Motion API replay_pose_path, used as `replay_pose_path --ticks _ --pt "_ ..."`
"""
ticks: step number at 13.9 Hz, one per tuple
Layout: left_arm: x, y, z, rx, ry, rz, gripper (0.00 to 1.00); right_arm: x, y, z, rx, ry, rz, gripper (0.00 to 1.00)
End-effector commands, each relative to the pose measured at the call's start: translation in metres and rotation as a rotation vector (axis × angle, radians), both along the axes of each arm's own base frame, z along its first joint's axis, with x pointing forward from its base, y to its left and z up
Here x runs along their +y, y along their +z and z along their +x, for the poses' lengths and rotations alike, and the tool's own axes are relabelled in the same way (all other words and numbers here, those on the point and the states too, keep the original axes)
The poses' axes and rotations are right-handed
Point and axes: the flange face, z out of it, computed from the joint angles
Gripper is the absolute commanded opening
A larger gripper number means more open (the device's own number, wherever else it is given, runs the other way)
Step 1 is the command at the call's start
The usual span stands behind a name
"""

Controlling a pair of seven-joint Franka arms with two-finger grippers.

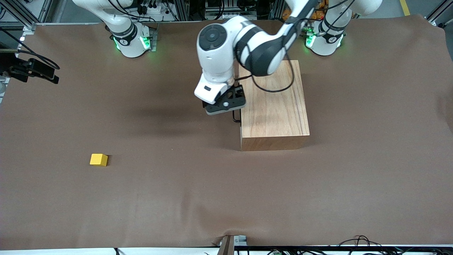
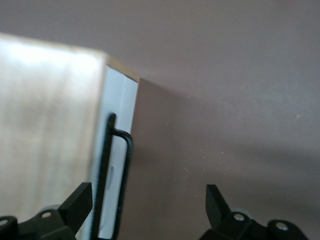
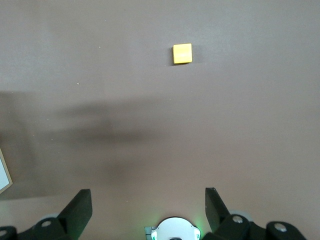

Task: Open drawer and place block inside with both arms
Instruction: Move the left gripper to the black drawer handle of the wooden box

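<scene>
The wooden box (image 1: 274, 106) stands mid-table, and its drawer looks shut. In the left wrist view the white-edged front panel (image 2: 120, 115) sits flush with the box (image 2: 45, 125). My left gripper (image 1: 226, 102) hovers open in front of the drawer. The black handle (image 2: 122, 165) lies between its fingers (image 2: 77, 202), close to one of them and not gripped. A bit of the handle (image 1: 236, 117) shows below the hand. The yellow block (image 1: 98, 159) lies on the cloth toward the right arm's end, nearer the front camera. My right gripper (image 3: 147, 205) is open and empty, high above its base, with the block (image 3: 182, 53) well away from it.
Brown cloth (image 1: 226, 198) covers the whole table. The left arm's cable loops over the box top (image 1: 279, 85). My black right gripper (image 1: 32, 69) juts in at the right arm's end. The right arm's green-lit base (image 1: 131, 40) and the left arm's base (image 1: 324, 40) stand at the back.
</scene>
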Motion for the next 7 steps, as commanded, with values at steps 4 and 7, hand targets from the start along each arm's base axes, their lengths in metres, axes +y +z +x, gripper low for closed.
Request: replay_pose_path --ticks 4,7 --pt "-0.022 -0.042 -0.024 -0.068 -0.059 0.179 1.0 -0.002 0.002 0.0 -0.002 -0.009 -0.003 1.0" --pt "-0.022 -0.09 -0.035 -0.014 -0.078 0.285 1.0 -0.002 0.002 0.0 -0.001 -0.009 -0.003 1.0"
